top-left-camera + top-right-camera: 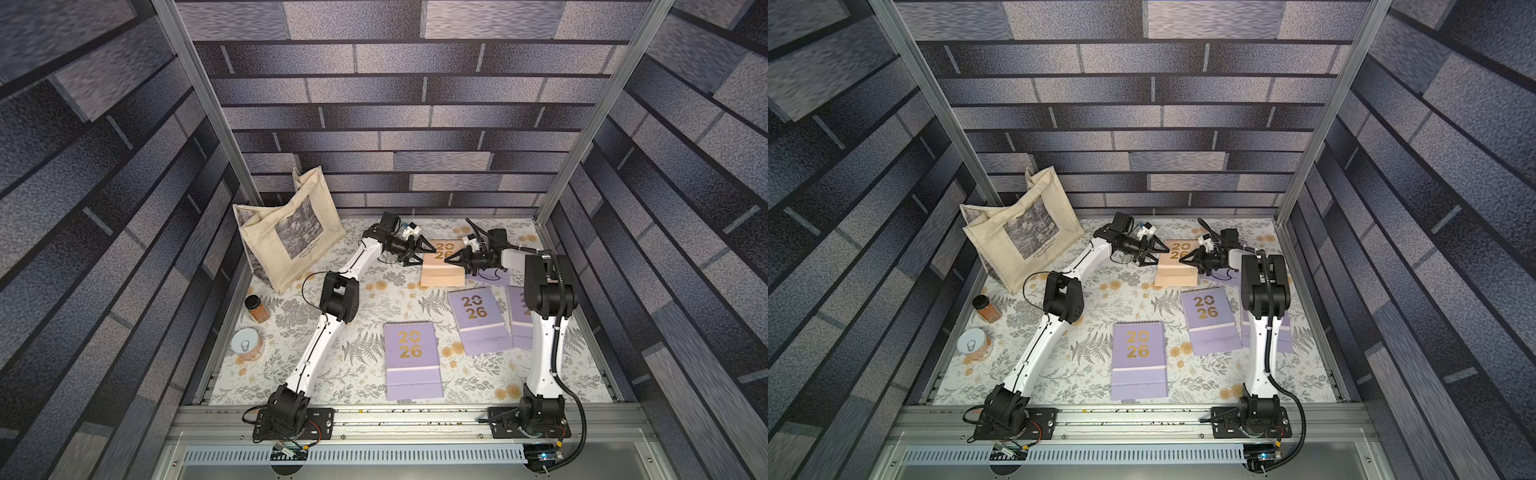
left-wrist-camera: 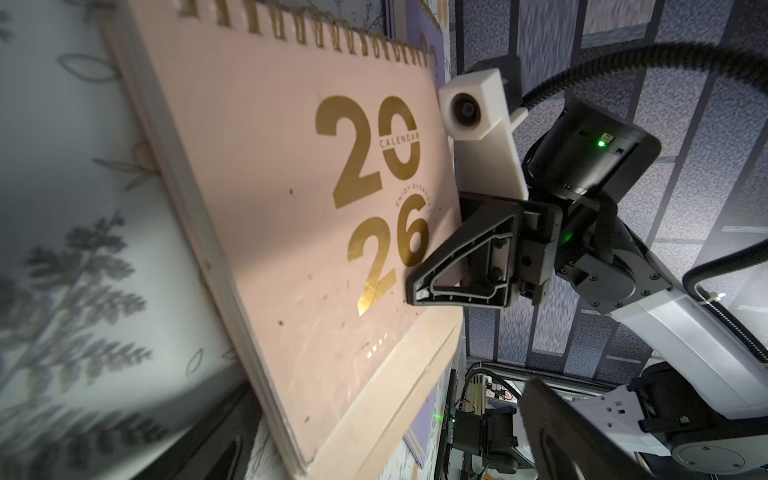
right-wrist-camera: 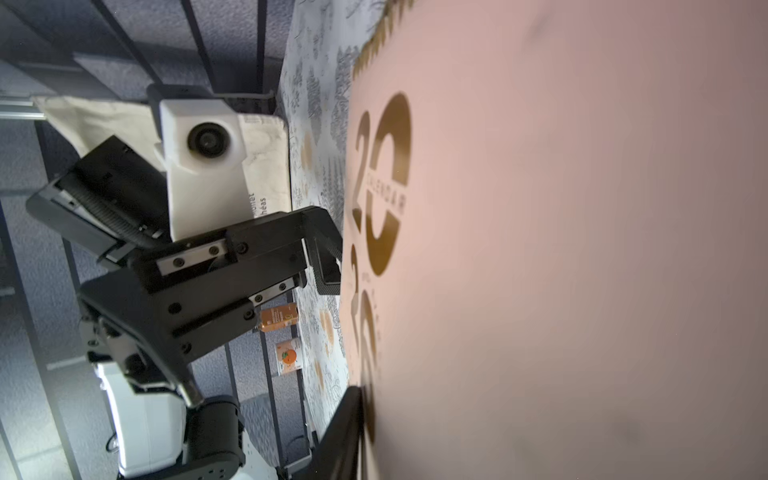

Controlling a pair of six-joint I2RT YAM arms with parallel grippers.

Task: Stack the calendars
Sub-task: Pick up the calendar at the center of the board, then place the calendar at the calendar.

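**Peach calendar (image 1: 441, 275) flanked by both grippers, far middle**

The left gripper (image 1: 424, 255), jaws wide apart, faces its 9 o'clock edge. The calendar lies flat, long axis running 12 to 6. The right gripper (image 1: 448, 258), fingers closing on the calendar's edge, points in from 3 o'clock. The right one reaches further over it. The lavender calendars (image 1: 478, 318) lie toward 5 o'clock.

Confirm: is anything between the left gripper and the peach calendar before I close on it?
Nothing visible stands between them. The left gripper, open, is right at one side edge of the peach calendar, with no object in the gap. The right gripper, closing, sits at the opposite side, out of the left one's path.
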